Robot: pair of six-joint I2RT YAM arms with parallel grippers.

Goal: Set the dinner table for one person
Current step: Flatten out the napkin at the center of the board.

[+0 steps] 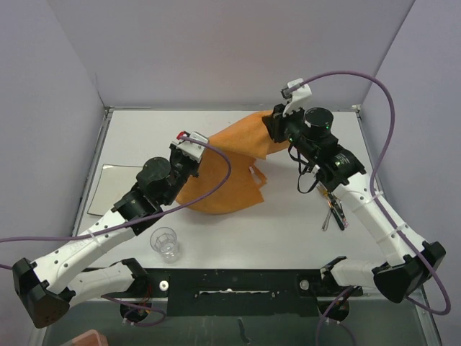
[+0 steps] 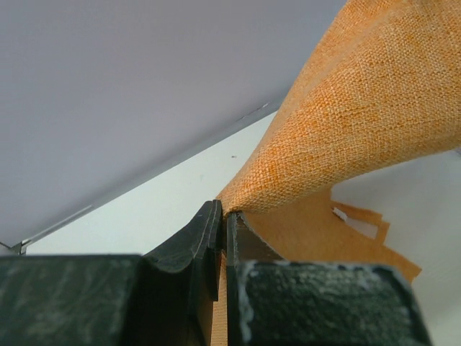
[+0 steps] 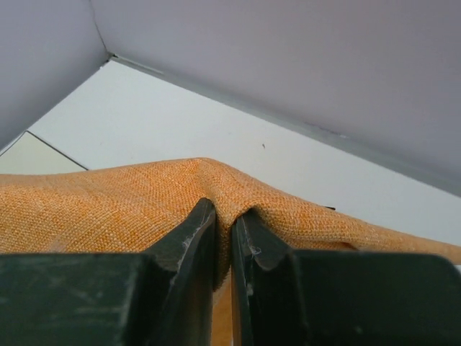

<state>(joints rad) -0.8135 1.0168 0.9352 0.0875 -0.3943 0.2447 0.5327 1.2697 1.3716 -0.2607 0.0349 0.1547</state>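
An orange cloth placemat (image 1: 230, 162) hangs stretched between both grippers above the pale grey-white dinner table (image 1: 288, 223). My left gripper (image 1: 196, 155) is shut on the placemat's near left edge; the left wrist view shows the cloth (image 2: 360, 122) pinched between the jaws at the gripper (image 2: 225, 216). My right gripper (image 1: 272, 124) is shut on its far right edge; in the right wrist view the cloth (image 3: 108, 209) bunches at the gripper (image 3: 225, 213). The lower part of the placemat hangs above the table.
A clear glass (image 1: 165, 244) stands near the front left. A square white plate (image 1: 112, 189) lies at the left edge, partly under my left arm. Cutlery (image 1: 334, 209) lies at the right beside my right arm. Walls close the table on three sides.
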